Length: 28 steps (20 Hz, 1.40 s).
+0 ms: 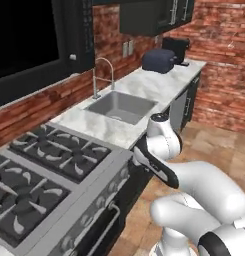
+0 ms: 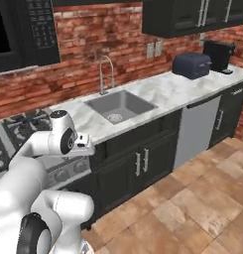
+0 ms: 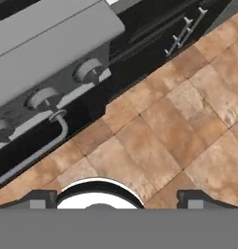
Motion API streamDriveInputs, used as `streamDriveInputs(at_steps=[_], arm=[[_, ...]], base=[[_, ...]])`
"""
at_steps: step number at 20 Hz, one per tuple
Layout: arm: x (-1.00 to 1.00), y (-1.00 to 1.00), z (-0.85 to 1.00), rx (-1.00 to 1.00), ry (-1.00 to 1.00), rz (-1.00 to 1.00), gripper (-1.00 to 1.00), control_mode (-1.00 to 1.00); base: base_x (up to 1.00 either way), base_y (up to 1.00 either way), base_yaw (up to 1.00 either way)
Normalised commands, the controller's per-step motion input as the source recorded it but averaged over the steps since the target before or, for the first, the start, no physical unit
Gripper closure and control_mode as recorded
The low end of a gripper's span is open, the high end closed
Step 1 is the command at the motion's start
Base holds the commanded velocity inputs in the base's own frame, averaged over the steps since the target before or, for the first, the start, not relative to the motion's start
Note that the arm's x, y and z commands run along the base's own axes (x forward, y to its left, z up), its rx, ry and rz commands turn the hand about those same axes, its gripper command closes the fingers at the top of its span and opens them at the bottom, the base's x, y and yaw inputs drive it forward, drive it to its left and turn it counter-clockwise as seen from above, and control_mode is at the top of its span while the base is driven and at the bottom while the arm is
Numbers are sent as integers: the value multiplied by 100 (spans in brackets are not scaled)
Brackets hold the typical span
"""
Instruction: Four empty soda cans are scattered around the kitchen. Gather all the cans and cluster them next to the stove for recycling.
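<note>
Glossy white, rounded arm (image 1: 204, 192) of bulbous tube segments, with black bands at joints, dark circular cap on one elbow joint, and small dark blocky fingertips (image 3: 40, 198) on gripper (image 3: 115, 199).

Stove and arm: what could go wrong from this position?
1. The gripper is open and empty, pointing down at the floor in front of the stove; the folded arm sits near the oven handle and knobs and might bump them.
2. No soda can is in sight, so time may go on searching.
</note>
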Motion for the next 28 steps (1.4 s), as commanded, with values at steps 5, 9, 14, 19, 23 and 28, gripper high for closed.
streamDriveInputs(at_steps=[5,9,14,19,23,28], arm=[[0,0,0,0,0,0,-100,100],[0,0,0,0,0,0,-100,100],[0,0,0,0,0,0,-100,100],[0,0,0,0,0,0,-100,100],[0,0,0,0,0,0,-100,100],[0,0,0,0,0,0,-100,100]], base=[[0,0,-92],[0,0,-92],[1,-1,-88],[45,-3,-73],[93,1,-45],[100,35,-8]])
